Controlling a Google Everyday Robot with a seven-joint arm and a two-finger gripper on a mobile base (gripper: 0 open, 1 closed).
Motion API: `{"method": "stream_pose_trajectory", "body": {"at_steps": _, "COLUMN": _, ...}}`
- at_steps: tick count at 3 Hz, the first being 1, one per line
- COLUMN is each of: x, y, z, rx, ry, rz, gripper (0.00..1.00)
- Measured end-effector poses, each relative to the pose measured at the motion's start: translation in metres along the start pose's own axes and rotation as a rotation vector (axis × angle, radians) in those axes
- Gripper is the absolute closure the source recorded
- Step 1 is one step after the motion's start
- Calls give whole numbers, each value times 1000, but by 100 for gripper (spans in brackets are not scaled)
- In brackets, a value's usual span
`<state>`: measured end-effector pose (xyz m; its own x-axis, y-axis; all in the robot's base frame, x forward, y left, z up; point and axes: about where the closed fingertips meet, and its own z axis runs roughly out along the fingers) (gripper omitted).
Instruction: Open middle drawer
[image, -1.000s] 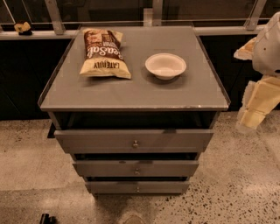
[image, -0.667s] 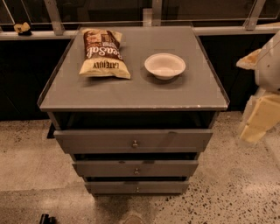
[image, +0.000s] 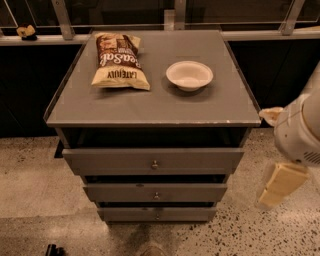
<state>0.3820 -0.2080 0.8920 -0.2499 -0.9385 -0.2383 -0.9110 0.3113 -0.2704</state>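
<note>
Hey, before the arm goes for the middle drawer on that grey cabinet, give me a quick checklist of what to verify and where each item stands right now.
1. Middle drawer found, second front of three: ok.
2. Its knob in view with nothing covering it: ok.
3. Gripper at the knob: not ok; it hangs to the right of the cabinet, apart from it.
4. Gripper ready to grasp: ok, it is open.
5. Chip bag and bowl sitting back from the top's front edge: ok.
</note>
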Motion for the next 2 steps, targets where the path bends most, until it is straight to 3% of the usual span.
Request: {"method": "stream_pose_trajectory", "body": {"at_steps": 2, "x": 4, "y": 37, "z": 74, "rx": -59, "ry": -13, "rz": -7, "gripper": 0}}
